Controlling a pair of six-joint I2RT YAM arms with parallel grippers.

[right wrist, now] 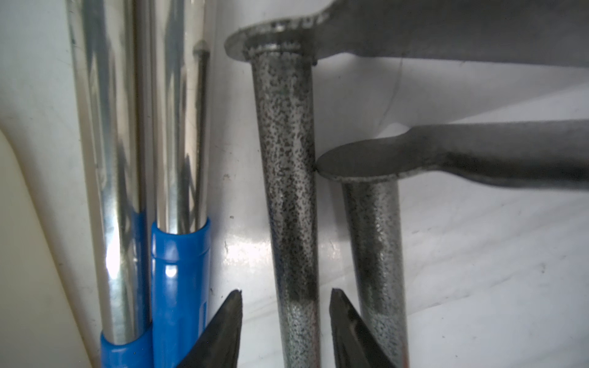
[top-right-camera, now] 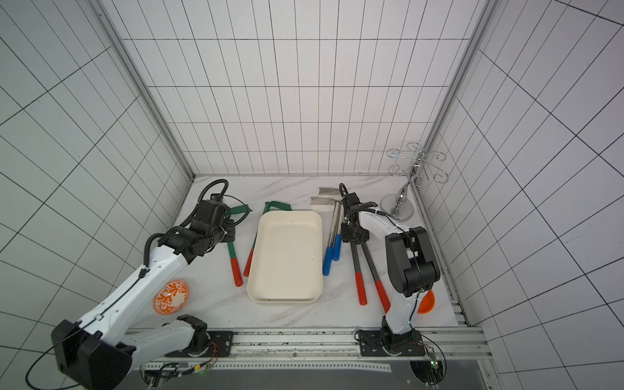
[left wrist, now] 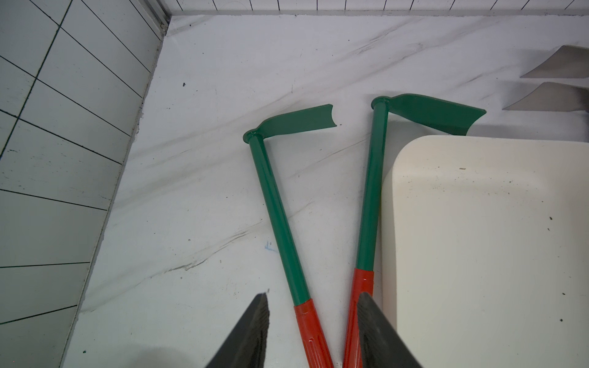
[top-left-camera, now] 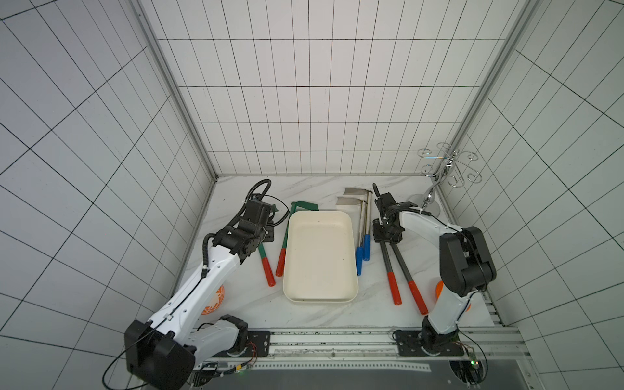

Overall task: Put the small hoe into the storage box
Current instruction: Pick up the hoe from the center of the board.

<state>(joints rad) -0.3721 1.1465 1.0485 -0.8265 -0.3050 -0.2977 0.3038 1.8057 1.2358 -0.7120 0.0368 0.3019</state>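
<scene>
Jaws of the left gripper, left wrist view: parted at a middling gap and clamped on nothing, with two red grips lying between the fingers. Outer green hoe and inner green hoe lie flat on the marble table, their shafts converging towards the grips. The inner green hoe runs along the wall of the cream storage box, its blade just past the box's corner. One finger overlaps that hoe's grip; contact cannot be told.

Right wrist view: jaws of the right gripper stand narrowly apart, one on each side of the shaft of the inner grey hoe. A strip of table shows on both sides, so nothing is gripped. Outer grey hoe lies just beside it, head touching the inner shaft. Inner chrome hoe and outer chrome hoe, both blue-gripped, lie side by side next to the box's edge.

Both top views: the storage box sits mid-table and all six hoes lie outside it. The green pair is on the left arm's side, the chrome pair against the opposite long wall, the grey pair beyond that. Patterned orange bowl sits beside the left arm. Orange vessel is partly hidden behind the right arm. Chrome hook stand occupies the far corner.
</scene>
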